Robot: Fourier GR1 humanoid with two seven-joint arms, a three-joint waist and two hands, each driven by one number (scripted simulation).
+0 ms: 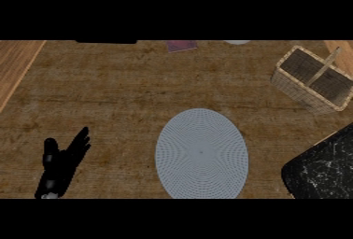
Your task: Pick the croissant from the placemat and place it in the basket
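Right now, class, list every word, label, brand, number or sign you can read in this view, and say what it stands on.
None can be read.
Placemat: woven pattern only, no text.
Basket: plain wicker.
Purple item at the far edge: cut off, no lettering legible.

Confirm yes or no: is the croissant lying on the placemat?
No: the grey oval placemat shows only its own bare surface, and no croissant is visible anywhere on the counter.
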